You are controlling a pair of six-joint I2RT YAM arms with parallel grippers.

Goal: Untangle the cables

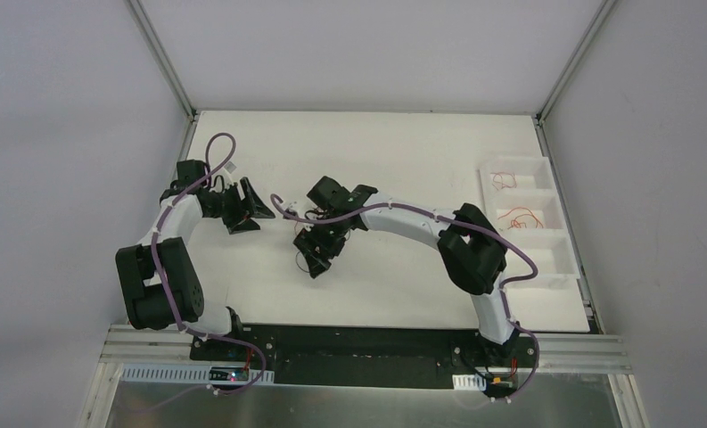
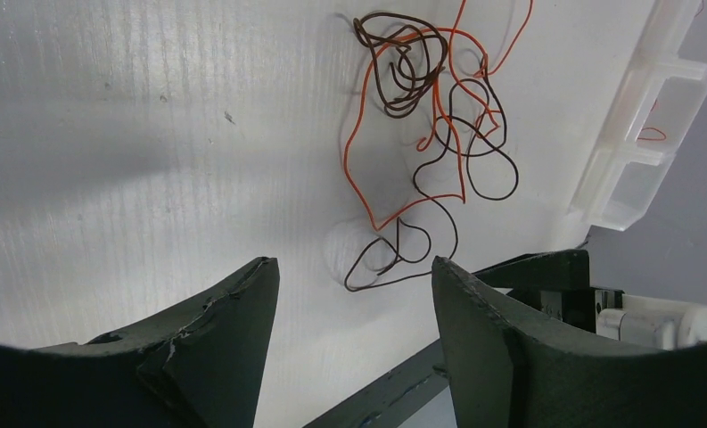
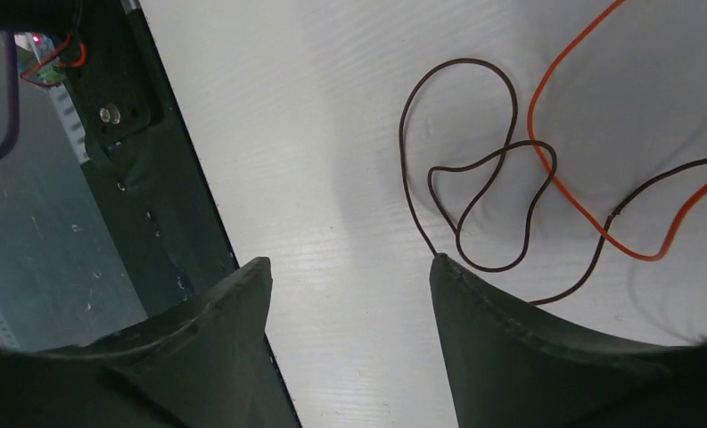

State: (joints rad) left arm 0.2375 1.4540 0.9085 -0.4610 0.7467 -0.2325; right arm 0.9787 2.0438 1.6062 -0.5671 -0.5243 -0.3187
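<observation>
A tangle of thin curly cables (image 2: 421, 134), orange and dark brown, lies on the white table ahead of my left gripper (image 2: 349, 267). That gripper is open and empty, and a dark loop lies just beyond its tips. My right gripper (image 3: 349, 263) is open and empty too. Its right fingertip (image 3: 437, 260) is above a dark cable loop (image 3: 474, 178), with an orange cable (image 3: 590, 205) beside it. In the top view the left gripper (image 1: 253, 209) faces the right gripper (image 1: 316, 254) mid-table. The tangle lies mostly hidden under the right wrist.
A white compartment tray (image 1: 554, 259) stands at the table's right edge, with red wires in two sections (image 1: 505, 181) (image 1: 523, 218); it also shows in the left wrist view (image 2: 644, 107). The black base rail (image 3: 135, 178) runs along the near table edge.
</observation>
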